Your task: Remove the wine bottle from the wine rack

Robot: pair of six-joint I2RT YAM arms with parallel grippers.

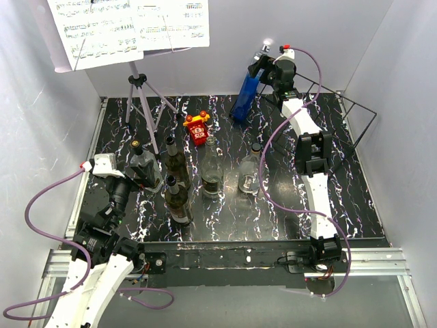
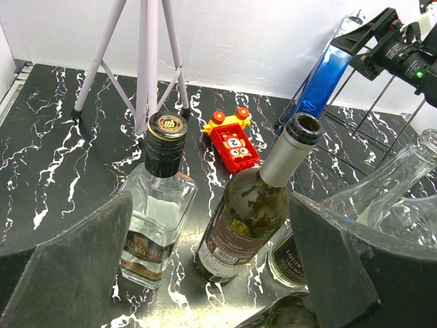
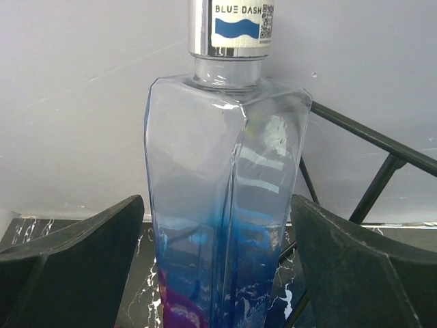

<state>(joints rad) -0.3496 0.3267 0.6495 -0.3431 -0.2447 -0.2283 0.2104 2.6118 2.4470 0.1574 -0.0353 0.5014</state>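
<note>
Fingers [image 3: 82, 253] of right gripper [image 3: 215, 201] are spread wide either side of the wine bottle [image 3: 218, 171]; can't tell if the pads touch it. Bottle is on the wine rack [image 1: 358, 104].

Black marbled table [image 1: 341, 198] carries everything. Music stand [image 1: 140, 96] is back left, with sheet music on top. Rack sits back right by the wall. The bottle, blue-tinted with a silver neck and a "BLUE DASH" label, leans tilted at the rack's left end, with the right gripper at its upper part. Left gripper [image 2: 210, 198] is open too, high on the left, with a square liquor bottle [image 2: 160, 205] and a dark open-necked bottle [image 2: 252, 212] just ahead of it. Two clear glass bottles [image 1: 212, 171] stand mid-table. Red toy [image 1: 196, 128] sits behind them.
</note>
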